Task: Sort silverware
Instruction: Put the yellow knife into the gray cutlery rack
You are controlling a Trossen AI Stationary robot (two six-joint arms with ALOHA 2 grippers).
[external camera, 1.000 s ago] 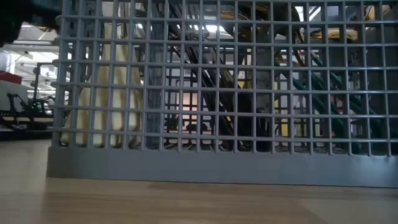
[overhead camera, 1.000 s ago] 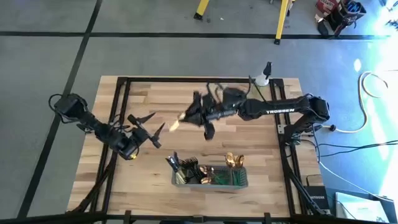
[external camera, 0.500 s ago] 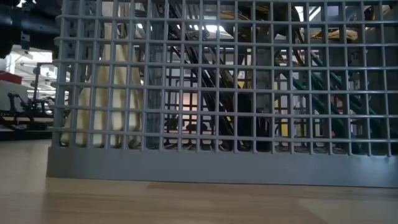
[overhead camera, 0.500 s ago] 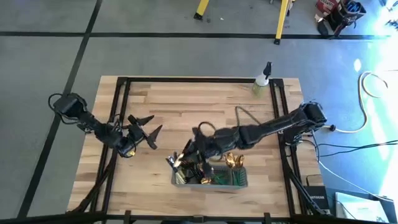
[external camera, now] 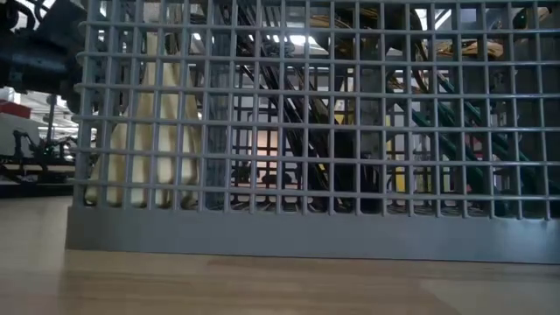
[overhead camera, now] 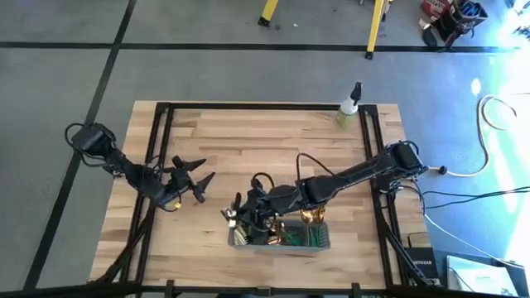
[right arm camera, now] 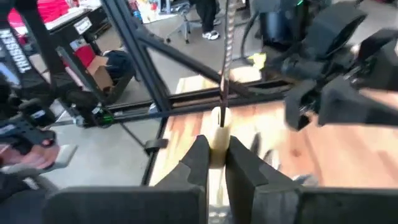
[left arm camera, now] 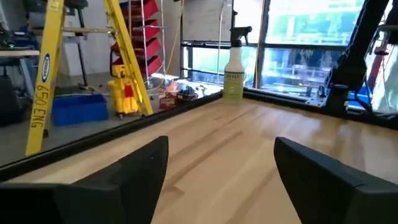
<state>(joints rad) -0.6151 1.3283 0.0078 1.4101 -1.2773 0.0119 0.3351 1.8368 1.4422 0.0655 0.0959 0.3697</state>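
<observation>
Right wrist view, right pincer (right arm camera: 213, 163) clamping cream-handled knife (right arm camera: 219, 127)

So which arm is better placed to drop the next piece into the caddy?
The right: its claw grips a cream-handled utensil above the caddy. The left claw waits open, empty, off to the side.

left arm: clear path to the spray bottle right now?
Probably yes. The left tool is open and empty, and only bare table lies between it and the spray bottle. The right tool is over the caddy, off that line.
</observation>
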